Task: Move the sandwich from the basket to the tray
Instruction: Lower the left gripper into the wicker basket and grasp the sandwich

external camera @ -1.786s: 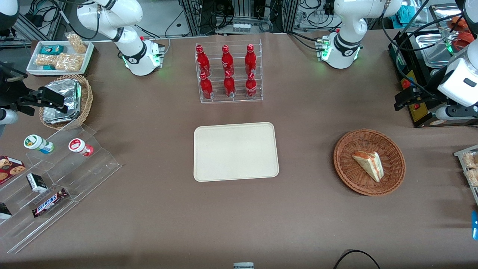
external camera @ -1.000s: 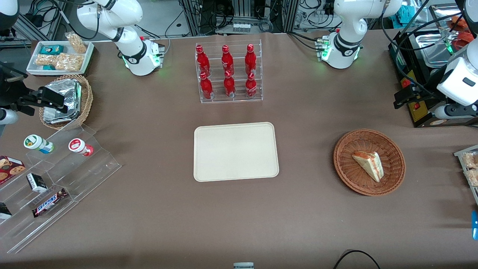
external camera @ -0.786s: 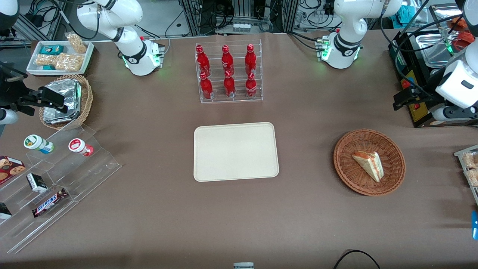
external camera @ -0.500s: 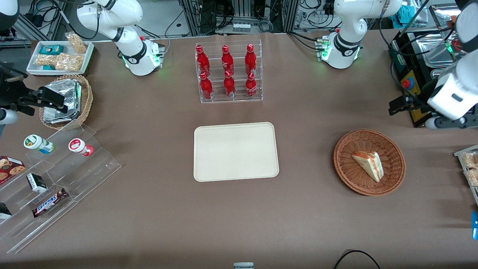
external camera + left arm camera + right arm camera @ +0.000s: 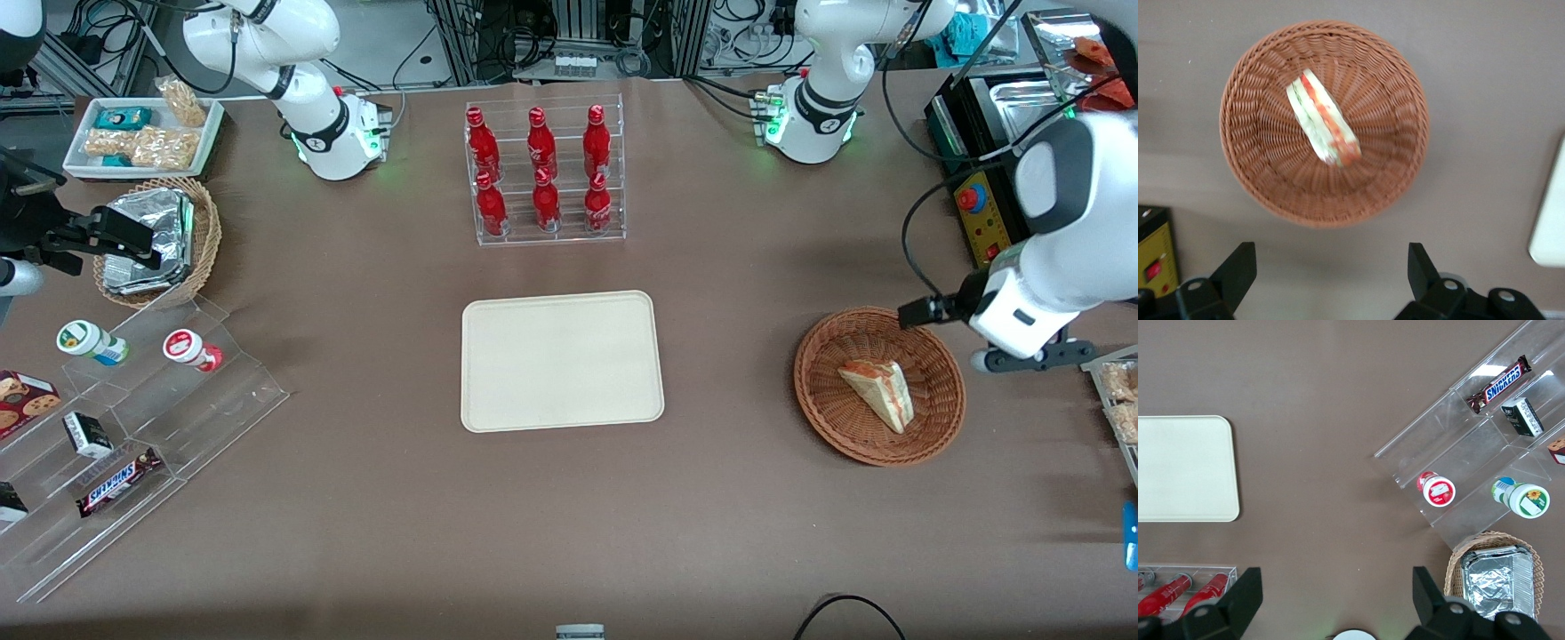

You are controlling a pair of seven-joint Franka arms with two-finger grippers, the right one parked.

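The sandwich (image 5: 878,394), a pale wedge with red-orange and green layers, lies in the middle of the reddish-brown wicker basket (image 5: 818,400). The left wrist view looks down on the sandwich (image 5: 1323,119) and the basket (image 5: 1405,167). My left gripper (image 5: 1022,358) hovers over the table just beside the basket's rim, toward the working arm's end. In the wrist view the gripper (image 5: 1331,273) is open, its fingers wide apart with only bare table between them. The cream tray (image 5: 562,361) lies bare at the table's middle; its corner (image 5: 1548,220) shows in the wrist view.
A clear rack of red bottles (image 5: 542,173) stands farther from the front camera than the tray. A black control box with a red button (image 5: 973,197) sits near the working arm. A tray of snack bags (image 5: 1118,400) lies at that table edge.
The left arm has swung down from beside the control box toward the front camera and now hangs at the basket's rim. The sandwich, basket and tray have not moved.
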